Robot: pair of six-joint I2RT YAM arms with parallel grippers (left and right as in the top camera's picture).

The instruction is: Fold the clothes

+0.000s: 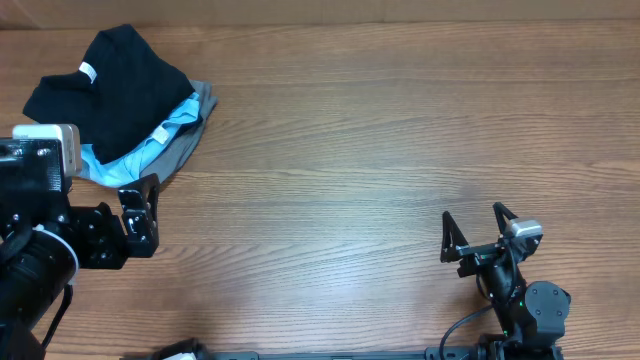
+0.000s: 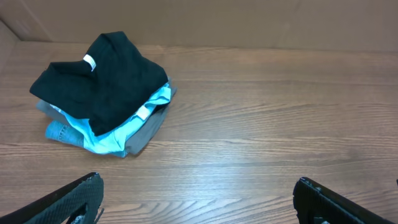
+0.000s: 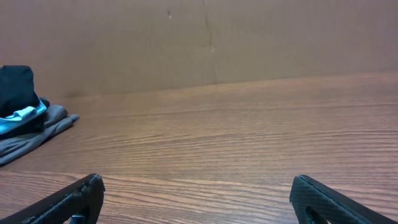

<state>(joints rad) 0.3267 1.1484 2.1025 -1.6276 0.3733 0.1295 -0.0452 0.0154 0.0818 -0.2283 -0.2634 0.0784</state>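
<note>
A pile of clothes lies at the table's far left: a black garment (image 1: 115, 75) with a white tag on top, a light blue one (image 1: 150, 140) under it, and a grey one (image 1: 185, 135) at the bottom. The pile also shows in the left wrist view (image 2: 106, 81) and at the left edge of the right wrist view (image 3: 22, 112). My left gripper (image 1: 140, 215) is open and empty, just below the pile. My right gripper (image 1: 472, 232) is open and empty at the front right, far from the pile.
The wooden table (image 1: 380, 130) spreads from the pile to the right. A brown cardboard wall (image 3: 205, 37) stands behind the table's far edge.
</note>
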